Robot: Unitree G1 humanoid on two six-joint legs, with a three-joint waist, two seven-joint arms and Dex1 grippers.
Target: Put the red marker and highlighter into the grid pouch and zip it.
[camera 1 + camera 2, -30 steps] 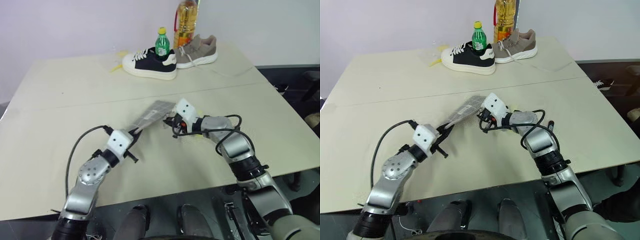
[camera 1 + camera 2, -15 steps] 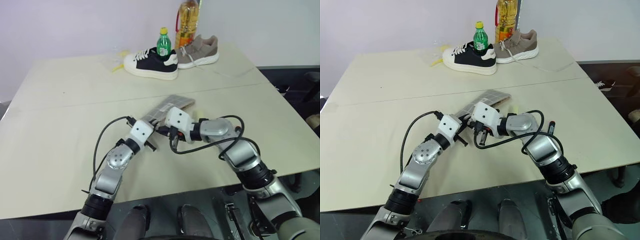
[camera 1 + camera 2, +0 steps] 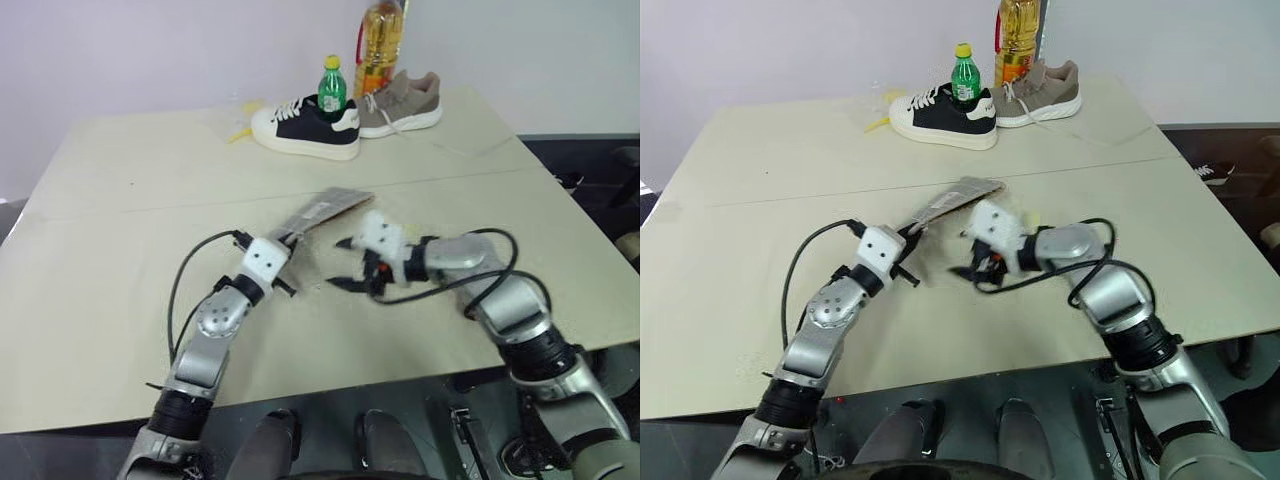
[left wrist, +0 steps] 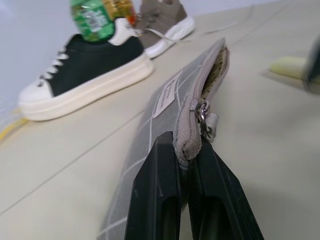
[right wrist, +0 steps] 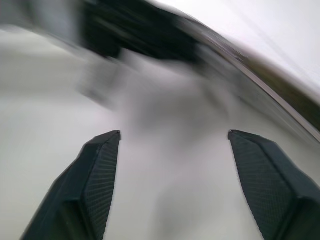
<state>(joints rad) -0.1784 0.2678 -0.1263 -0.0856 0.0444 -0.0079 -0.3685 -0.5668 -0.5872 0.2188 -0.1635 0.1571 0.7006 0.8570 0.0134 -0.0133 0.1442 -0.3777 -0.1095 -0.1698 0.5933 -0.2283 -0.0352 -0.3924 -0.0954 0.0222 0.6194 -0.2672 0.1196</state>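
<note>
Currently left gripper [image 4: 187, 175] clamped on near corner of grid pouch [image 3: 318, 212]; pouch long axis running away from that claw, up and rightward, far end lifted off table [image 3: 120, 200]; zipper partly undone, mouth gaping beyond pinch; right gripper [image 3: 348, 265] spread wide, empty, just beside pouch on its right, nearer than left to highlighter [image 3: 1033, 218]; highlighter lying on table just behind right claw; red marker not made out; white centre label [image 4: 167, 93] on pouch, writing unreadable; green bottle [image 3: 331, 90] label illegible.

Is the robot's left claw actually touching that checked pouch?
Touching. The left wrist view shows the left gripper pinching the pouch by its zipper end.
</note>
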